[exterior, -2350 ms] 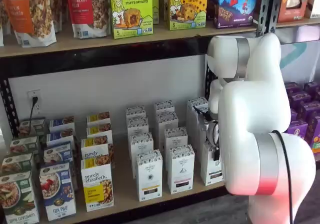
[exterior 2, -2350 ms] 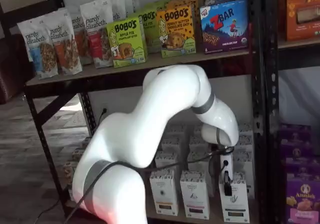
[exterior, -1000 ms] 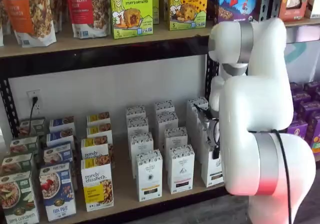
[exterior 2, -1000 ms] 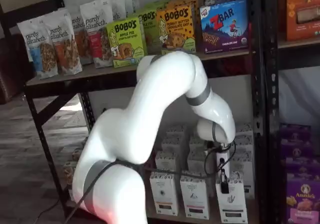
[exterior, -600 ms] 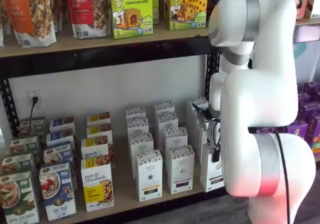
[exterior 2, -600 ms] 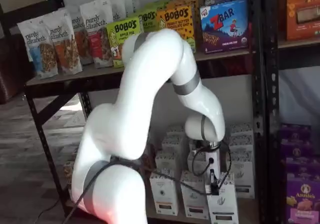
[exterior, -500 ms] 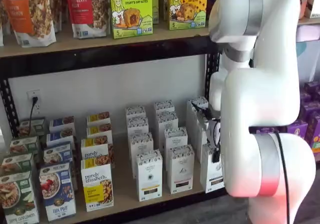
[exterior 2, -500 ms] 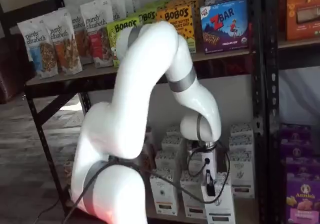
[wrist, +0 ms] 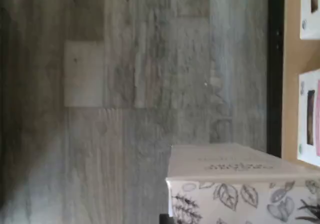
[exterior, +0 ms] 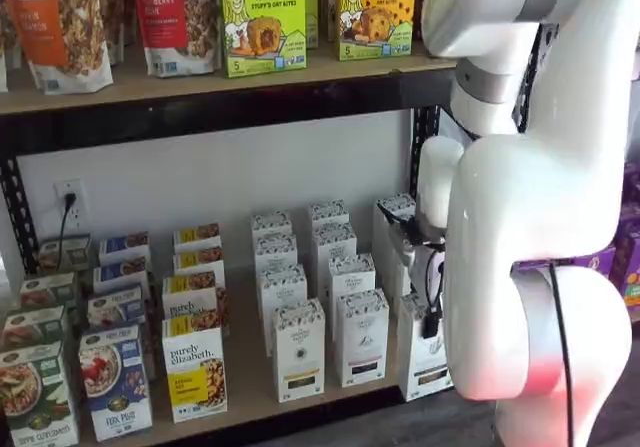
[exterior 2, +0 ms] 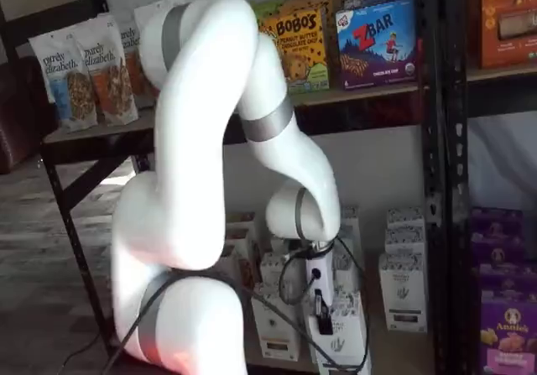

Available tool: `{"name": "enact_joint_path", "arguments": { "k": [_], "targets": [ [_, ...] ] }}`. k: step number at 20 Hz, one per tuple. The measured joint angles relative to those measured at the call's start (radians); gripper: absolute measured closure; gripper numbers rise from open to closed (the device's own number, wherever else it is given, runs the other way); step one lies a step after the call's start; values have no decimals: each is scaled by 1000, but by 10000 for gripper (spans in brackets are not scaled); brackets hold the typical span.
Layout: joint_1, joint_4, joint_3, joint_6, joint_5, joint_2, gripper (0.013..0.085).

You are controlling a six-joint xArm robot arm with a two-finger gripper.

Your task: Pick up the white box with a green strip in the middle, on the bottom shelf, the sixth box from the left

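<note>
My gripper (exterior 2: 321, 309) is shut on the white box (exterior 2: 344, 338), a tall narrow carton with a leaf-patterned top band, and holds it out in front of the bottom shelf (exterior: 250, 385). In a shelf view the box (exterior: 427, 365) hangs at the board's front right edge, its greenish strip low on the front, with a black finger (exterior: 432, 323) on its upper side. The wrist view shows the box's top and patterned band (wrist: 240, 191) over the wood floor, with the shelf's black rail beside it. The white arm hides most of the gripper in one shelf view.
Like white cartons (exterior: 299, 352) stand in rows on the bottom shelf, with cereal boxes (exterior: 195, 367) to their left. Green Bobo's boxes (exterior: 262, 17) and granola bags sit on the board above. A black rack post (exterior 2: 436, 182) and purple boxes (exterior 2: 508, 329) stand to the right.
The arm has swung up and back, drawing the white box out of its row, off the shelf's front edge and leftward in one shelf view. The other cartons have not moved.
</note>
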Motion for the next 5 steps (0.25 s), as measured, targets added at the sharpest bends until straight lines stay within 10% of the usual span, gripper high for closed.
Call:
{"name": "enact_joint_path", "arguments": {
  "k": [5],
  "targets": [
    [56,28,121,31,56,-181,450]
  ]
}}
